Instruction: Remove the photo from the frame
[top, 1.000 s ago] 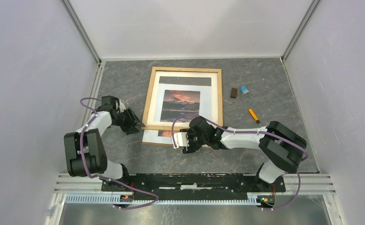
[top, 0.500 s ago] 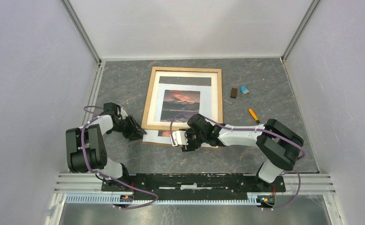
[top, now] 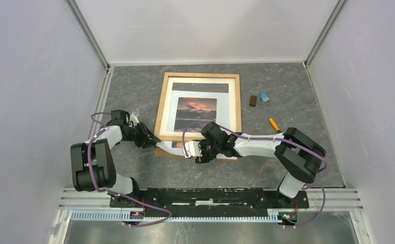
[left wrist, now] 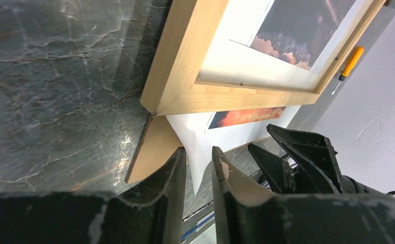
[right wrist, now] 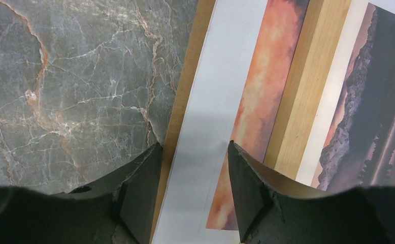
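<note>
The frame (top: 161, 109), with a light-wood rim, lies flat mid-table. The photo (top: 177, 145) sticks out from under its near edge, orange sky and white border showing. My left gripper (top: 154, 141) is at the frame's near-left corner. In the left wrist view its jaws (left wrist: 199, 162) stand narrowly apart with the photo's white corner (left wrist: 195, 140) between them, beside the frame corner (left wrist: 180, 76). My right gripper (top: 191, 150) is open. In the right wrist view (right wrist: 193, 168) it straddles the photo's white border (right wrist: 221, 112), next to the frame's rail (right wrist: 307, 91).
A brown backing board (left wrist: 152, 147) lies under the photo; its edge also shows in the right wrist view (right wrist: 185, 101). A small brown block (top: 253, 100), a blue-white item (top: 264, 97) and an orange-handled screwdriver (top: 274, 125) lie right of the frame. Walls close in on the left, right and back.
My left gripper has moved right, up to the frame's near-left corner and the photo's corner. My right gripper has stayed almost still at the photo's near edge.
</note>
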Tool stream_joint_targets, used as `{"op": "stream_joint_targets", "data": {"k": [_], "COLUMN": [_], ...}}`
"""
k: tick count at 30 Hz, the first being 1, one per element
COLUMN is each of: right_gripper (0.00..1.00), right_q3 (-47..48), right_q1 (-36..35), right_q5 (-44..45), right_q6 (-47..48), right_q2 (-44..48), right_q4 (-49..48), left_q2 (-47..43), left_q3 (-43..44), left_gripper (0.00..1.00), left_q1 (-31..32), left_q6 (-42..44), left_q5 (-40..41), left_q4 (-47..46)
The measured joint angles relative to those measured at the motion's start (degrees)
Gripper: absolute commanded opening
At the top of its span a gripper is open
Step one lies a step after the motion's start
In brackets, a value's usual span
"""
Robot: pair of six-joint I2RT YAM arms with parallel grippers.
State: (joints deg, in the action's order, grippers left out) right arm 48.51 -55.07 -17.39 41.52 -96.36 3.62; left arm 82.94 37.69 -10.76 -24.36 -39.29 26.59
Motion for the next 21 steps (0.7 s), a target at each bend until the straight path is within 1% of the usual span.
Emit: {"op": "stream_joint_targets", "data": {"k": [4,9,10,11,14,17,18,21], "right_gripper": [0.57,0.56,0.56,0.57,0.61,0.68,0.69,0.71], "right_q3": [0.2,0.3,0.3,0.4,0.5,0.5,0.5,0.1], "right_q1": [0.0,0.0,0.0,0.0,0.0,0.1,0.1,0.1], "right_q5": [-0.4,-0.5,-0.4,-0.4,-0.4,0.0,0.3,1.2], "right_q6": [0.2,0.2,0.3,0.2,0.2,-0.1,-0.2,-0.6], "right_q2": [-0.1,-0.2,-0.2,-0.2,-0.2,-0.1,0.1,1.1], "right_q4": [0.2,0.5,0.5,0.6,0.6,0.5,0.5,1.4], "left_q2": [0.3,1.6,1.8,2.1,2.8,2.9,2.9,2.4], "left_q3": [-0.5,-1.0,-1.2,-1.3,-1.4,-1.4,-1.3,-1.2], "left_gripper": [0.40,0.41,0.38,0.32,0.21,0.04,0.02,0.02], "left_q1": [0.7,1.0,1.0,1.0,1.2,1.2,1.2,1.2], "left_q6": [0.0,-0.1,-0.1,-0.1,-0.3,-1.1,-1.5,-3.1], "left_q5": [-1.1,-1.4,-1.3,-1.2,-1.2,-1.4,-1.4,-1.4], "left_q4": [-1.1,-2.1,-2.3,-2.5,-2.6,-2.2,-2.1,-1.2]}}
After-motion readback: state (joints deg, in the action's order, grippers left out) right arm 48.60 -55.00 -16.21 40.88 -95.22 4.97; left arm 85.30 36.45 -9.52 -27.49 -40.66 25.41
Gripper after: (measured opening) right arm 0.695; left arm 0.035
